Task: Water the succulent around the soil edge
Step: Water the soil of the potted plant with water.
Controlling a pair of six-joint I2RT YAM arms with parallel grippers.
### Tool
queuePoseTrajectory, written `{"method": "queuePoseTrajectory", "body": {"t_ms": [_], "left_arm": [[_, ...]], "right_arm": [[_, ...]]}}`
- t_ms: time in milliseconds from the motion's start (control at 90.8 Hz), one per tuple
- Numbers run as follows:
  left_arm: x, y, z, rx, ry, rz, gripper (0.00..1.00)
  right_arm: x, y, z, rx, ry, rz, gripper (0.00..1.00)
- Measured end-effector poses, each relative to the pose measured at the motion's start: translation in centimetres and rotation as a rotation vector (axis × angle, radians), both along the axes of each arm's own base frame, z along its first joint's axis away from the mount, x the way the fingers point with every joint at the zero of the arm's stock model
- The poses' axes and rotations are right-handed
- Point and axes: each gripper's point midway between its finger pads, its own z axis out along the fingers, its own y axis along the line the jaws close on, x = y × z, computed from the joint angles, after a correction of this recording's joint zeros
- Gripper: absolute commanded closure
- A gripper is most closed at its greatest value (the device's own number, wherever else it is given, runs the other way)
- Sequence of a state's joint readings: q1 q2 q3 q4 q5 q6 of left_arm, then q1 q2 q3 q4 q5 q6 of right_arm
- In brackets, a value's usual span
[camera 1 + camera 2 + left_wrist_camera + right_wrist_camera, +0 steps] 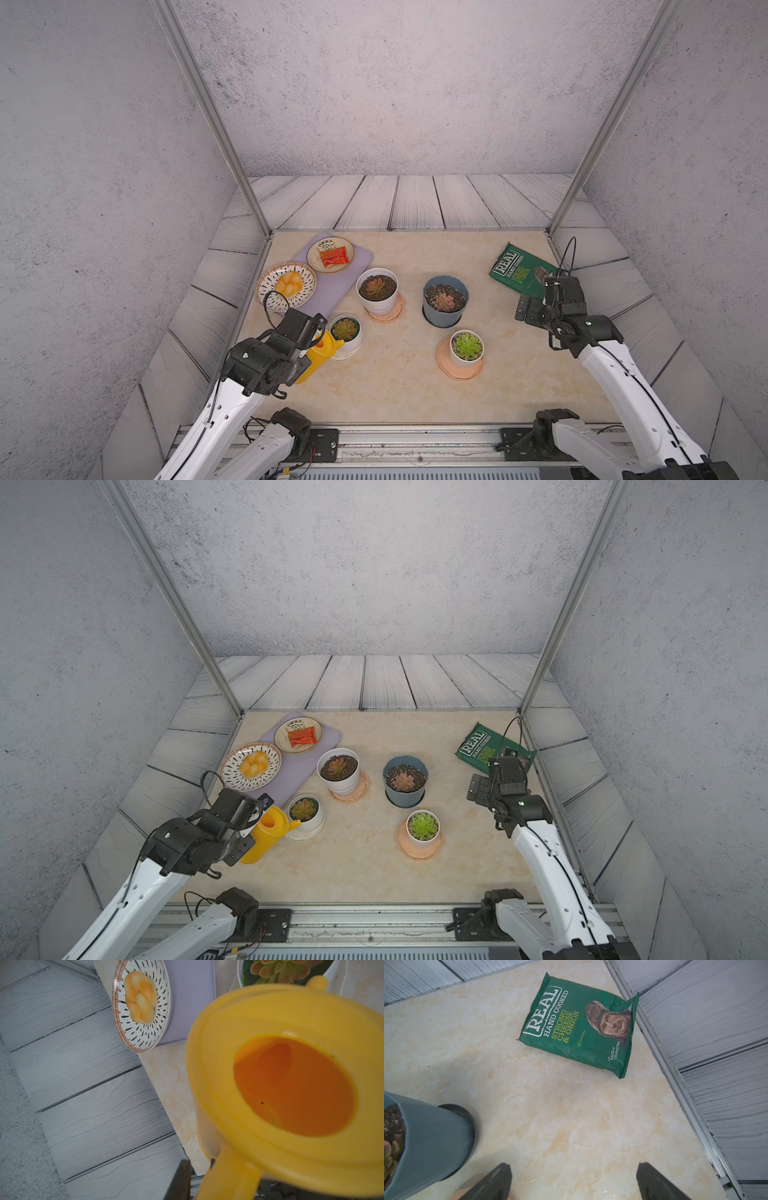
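A yellow watering can (pixel 322 353) (pixel 269 828) stands tilted at the near left of the table, and my left gripper (pixel 198 1162) is shut on its handle (pixel 228 1176). Its spout tip (pixel 316 981) reaches the rim of a small white pot (pixel 351 343) holding a reddish-green succulent (pixel 345 328) (pixel 280 970). The spout hangs at the pot's near-left edge, over the rim rather than the plant's middle. I cannot tell if water is running. My right gripper (pixel 574 1167) (pixel 530 309) stands open over bare table at the right, holding nothing.
Other potted succulents stand mid-table: a white pot (pixel 377 291), a blue-grey pot (pixel 444 299) and a small white pot on a saucer (pixel 466 347). A lilac mat (pixel 353 266) bears a plate of red packets (pixel 330 254); a bread plate (pixel 286 286) overlaps it. A green crisp bag (pixel 577 1028) lies far right.
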State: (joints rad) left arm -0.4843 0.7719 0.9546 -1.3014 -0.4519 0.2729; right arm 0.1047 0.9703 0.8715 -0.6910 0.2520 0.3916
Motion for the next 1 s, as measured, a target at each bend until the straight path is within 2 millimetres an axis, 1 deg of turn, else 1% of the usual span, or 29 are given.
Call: {"method": "queuePoseTrajectory", "body": {"t_ms": [176,407,848,1002], "left_arm": [[0.2,-0.3,-0.2,-0.006,0.012,-0.004,1.00],[1.0,-1.1,-0.7,-0.018,0.031,-0.013,1.00],[2.4,-2.4,-1.0,-0.054,0.026,-0.025,1.00],[3.0,-2.8,-0.8,-0.061,0.012,-0.028,1.00]], "right_arm": [[0.0,0.0,-0.1,0.000,0.002,0.000,0.01],[0.0,0.0,-0.1,0.000,0.002,0.000,0.01],[0.0,0.0,-0.3,-0.002,0.010,0.001,0.01],[0.0,0.0,-0.3,-0.003,0.009,0.001,0.01]]}}
